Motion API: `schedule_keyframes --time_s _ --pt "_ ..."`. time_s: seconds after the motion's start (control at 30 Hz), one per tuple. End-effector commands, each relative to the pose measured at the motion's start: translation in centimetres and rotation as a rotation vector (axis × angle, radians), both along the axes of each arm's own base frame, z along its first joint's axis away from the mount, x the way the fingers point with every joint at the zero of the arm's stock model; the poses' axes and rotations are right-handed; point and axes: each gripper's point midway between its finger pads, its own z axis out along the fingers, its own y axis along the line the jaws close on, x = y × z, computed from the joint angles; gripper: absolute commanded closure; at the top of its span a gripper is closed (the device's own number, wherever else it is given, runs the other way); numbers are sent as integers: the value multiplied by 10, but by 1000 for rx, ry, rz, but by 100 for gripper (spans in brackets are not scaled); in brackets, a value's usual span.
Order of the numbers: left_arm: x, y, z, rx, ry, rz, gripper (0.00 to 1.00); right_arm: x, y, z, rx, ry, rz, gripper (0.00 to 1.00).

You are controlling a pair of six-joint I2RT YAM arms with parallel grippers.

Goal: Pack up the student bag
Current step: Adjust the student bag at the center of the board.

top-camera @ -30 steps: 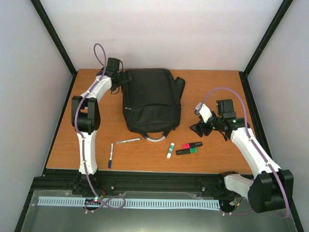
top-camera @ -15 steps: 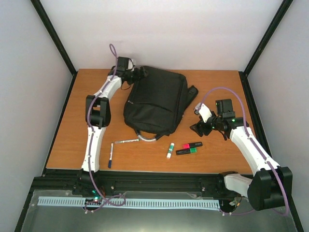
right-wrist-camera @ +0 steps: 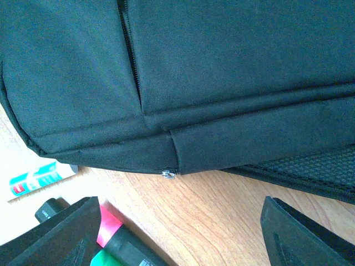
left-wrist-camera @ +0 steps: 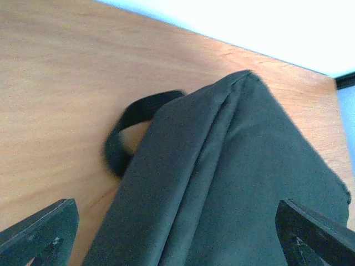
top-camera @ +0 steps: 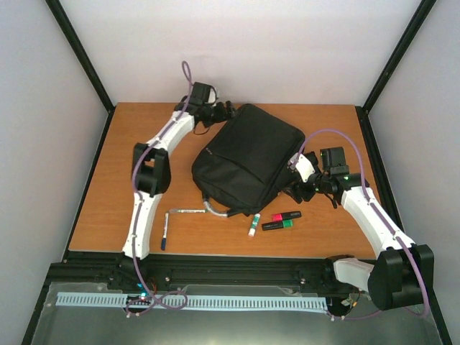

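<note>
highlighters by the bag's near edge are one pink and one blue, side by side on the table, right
No blue one: the pair is a pink highlighter and a green highlighter, side by side on the table by the near edge of the student bag. The top external view shows it.

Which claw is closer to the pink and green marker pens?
Right. The right gripper sits just beyond the highlighters, beside the student bag. The left gripper is at its far corner, across the whole bag.

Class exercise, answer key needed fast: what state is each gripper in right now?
Left gripper: open, jaws wide astride the student bag corner.
Right gripper: open, holding nothing, facing the bag's side.
</note>
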Motion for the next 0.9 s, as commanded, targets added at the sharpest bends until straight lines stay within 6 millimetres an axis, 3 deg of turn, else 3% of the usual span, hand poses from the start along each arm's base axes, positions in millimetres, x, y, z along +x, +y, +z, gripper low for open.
schedule_keyframes --time_s 0.0,0.23,0.37,0.47,0.63,0.87 --pt "-40 67 69 114 -16 193 0 -1 2 2 10 -10 14 20" --pt "-147 120 45 105 86 388 0 -5 8 9 44 -13 45 20" --pt "-194 125 32 76 146 369 0 0 0 8 6 -21 7 20" --pt "-217 126 17 68 183 340 0 -1 0 11 5 -37 4 20" --pt "-227 122 -6 76 235 301 0 -1 -2 9 -5 -40 0 20" --pt "-188 103 -23 55 202 282 1 -1 -1 0 -7 -7 9 20"
